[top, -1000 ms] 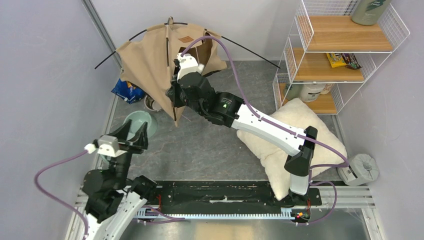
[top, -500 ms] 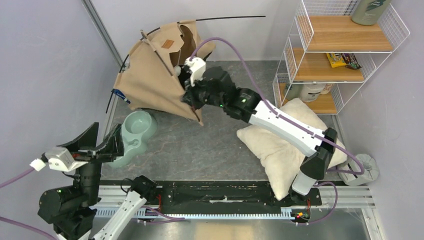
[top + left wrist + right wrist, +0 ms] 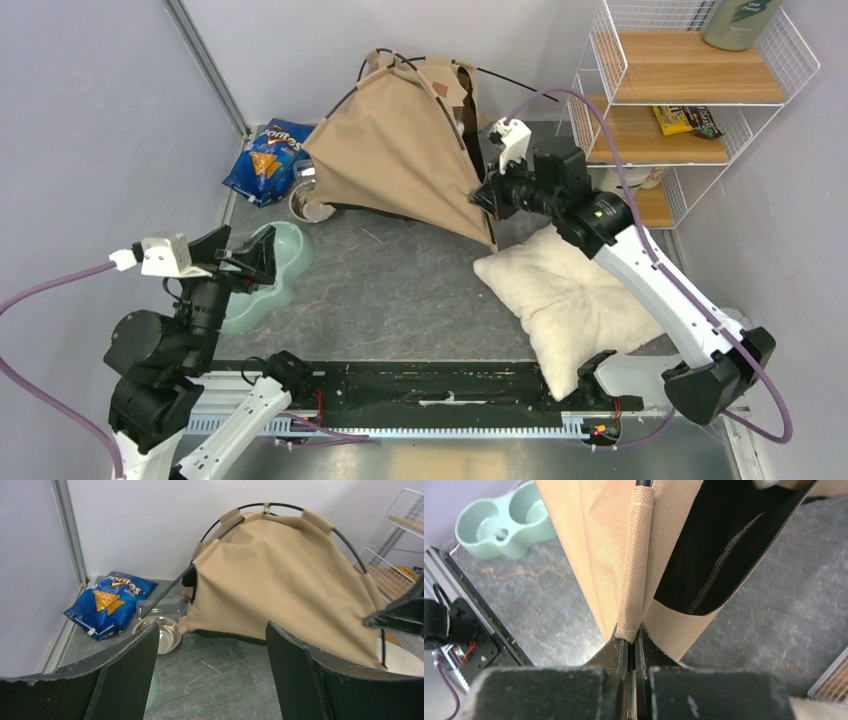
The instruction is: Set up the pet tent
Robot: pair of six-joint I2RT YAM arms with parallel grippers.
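1. While it hangs near the mint bowl (image 3: 290,252), my left gripper (image 3: 250,262) stands wide apart, holding nothing.
2. My right gripper (image 3: 629,639) is clamped on a corner sleeve of the pet tent (image 3: 400,150), just above the pillow (image 3: 570,300).
3. Tent sits by the back wall, beside the chip bag (image 3: 265,160).

The pet tent (image 3: 400,150) stands at the back of the table near the rear wall. It is a tan canvas dome that leans to one side. Thin black poles (image 3: 287,505) arch over its top through fabric loops, and one pole end pokes out to the right. A small brown label (image 3: 440,91) sits near the peak. The near right corner seam is pinched in the right gripper (image 3: 630,635), showing the dark lining. The doorway seems to face the back, mostly hidden.
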